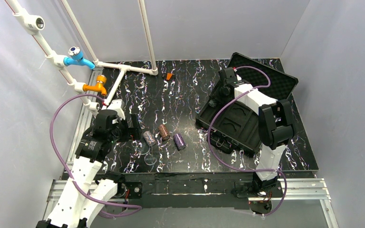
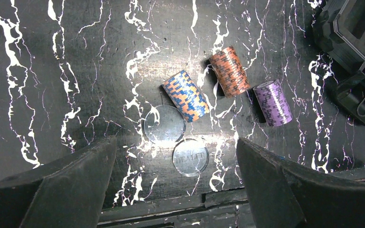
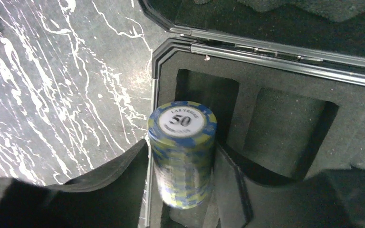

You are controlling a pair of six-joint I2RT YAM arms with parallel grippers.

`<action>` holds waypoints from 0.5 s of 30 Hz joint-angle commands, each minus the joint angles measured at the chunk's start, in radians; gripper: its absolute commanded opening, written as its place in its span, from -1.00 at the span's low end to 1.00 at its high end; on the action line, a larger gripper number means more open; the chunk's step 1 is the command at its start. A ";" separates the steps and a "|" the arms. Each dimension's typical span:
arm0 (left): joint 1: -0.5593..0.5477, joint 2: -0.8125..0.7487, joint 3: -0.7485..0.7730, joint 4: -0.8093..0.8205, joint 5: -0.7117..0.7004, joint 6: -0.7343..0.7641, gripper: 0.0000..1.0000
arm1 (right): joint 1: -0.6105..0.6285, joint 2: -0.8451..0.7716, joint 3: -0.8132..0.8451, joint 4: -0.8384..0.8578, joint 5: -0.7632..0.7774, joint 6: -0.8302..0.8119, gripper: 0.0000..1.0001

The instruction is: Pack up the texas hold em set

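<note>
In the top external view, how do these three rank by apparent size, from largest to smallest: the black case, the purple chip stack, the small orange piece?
1. black case
2. purple chip stack
3. small orange piece, clearly smallest, although it lies farther from the camera

Top view looks down from behind; close wrist views share its table (image 1: 180, 85).

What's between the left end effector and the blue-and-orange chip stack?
A plain clear disc and a clear DEALER button, both lying flat; the left wrist view shows them.
</note>
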 commanded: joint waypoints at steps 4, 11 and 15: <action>-0.004 -0.023 -0.008 -0.009 -0.011 0.010 0.94 | -0.004 -0.102 0.011 -0.064 0.076 0.019 0.64; -0.004 -0.037 -0.010 -0.012 -0.015 0.010 0.94 | -0.003 -0.124 0.041 -0.090 0.087 -0.002 0.69; -0.003 -0.046 -0.010 -0.012 -0.014 0.009 0.94 | 0.000 -0.144 0.038 -0.101 0.071 -0.034 0.63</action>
